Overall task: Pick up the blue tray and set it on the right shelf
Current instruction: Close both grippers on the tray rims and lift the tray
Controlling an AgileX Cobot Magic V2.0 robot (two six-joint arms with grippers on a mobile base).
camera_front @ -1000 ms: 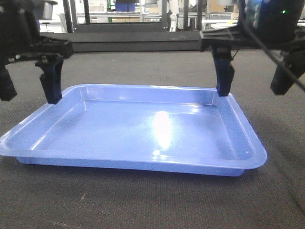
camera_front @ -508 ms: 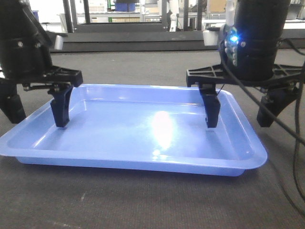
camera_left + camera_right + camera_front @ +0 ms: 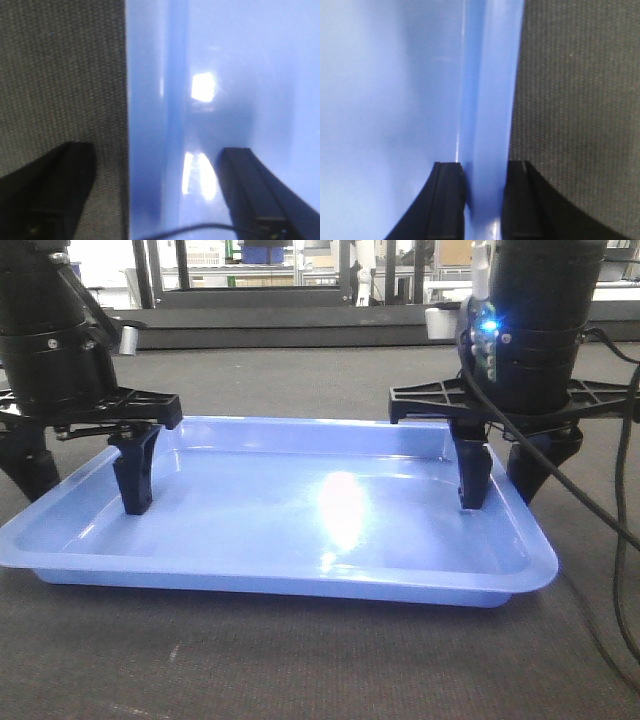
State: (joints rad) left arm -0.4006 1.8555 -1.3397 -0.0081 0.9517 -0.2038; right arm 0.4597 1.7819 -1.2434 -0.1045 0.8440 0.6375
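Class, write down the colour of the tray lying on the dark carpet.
Glossy periwinkle blue; the blue tray shows best in the exterior front-facing view.

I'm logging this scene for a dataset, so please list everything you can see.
tray: one, light blue, flat on the carpet, centre of view.
carpet: one, dark grey, under and around the tray.
racks: several, dark, far back; details blurred.
bin: one, dark blue, far back at the top edge.
left gripper: one, black, open, straddling the tray's left rim.
right gripper: one, black, closed on the tray's right rim.
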